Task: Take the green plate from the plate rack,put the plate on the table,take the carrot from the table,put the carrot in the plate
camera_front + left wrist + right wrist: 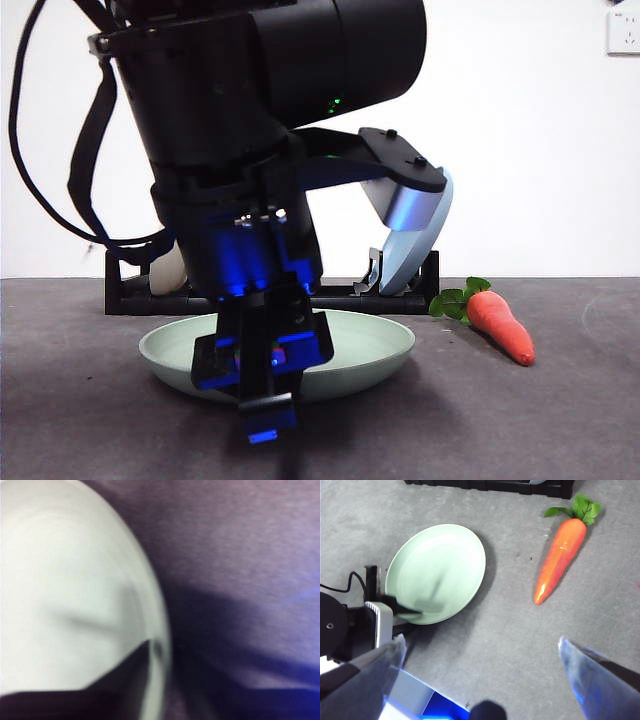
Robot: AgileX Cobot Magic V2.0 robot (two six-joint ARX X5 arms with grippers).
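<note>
- the left gripper [268,385] is low at the near rim of the green plate [370,345]; in the left wrist view one dark jaw lies over the plate's inner face at the rim, so it looks pinched on that rim, though the second jaw is hidden and the view is blurred.
- the right gripper [480,655] hangs above the table [510,630] with its jaws spread wide and nothing between them; it looks down on both plate and carrot.
- the step in hand, as i judge it, is the end of putting the plate on the table: in the front view the plate sits on or just off the dark surface, its near edge a little tipped at the jaws.
- taking the plate as landmark: the plate rack [330,293] stands just behind it, with a blue plate [415,250] and a cream-white plate [168,272] in its slots; the carrot [559,560] lies flat on the table to one side of the plate, apart from it, leaves toward the rack and tip pointing away from it.
- the next move calls for the left jaws to let go of the rim and lift clear without dragging the plate.
- then the right gripper, nearer the carrot, would need to come down across the carrot's body and close on it.
- neither gripper is touching the carrot.
</note>
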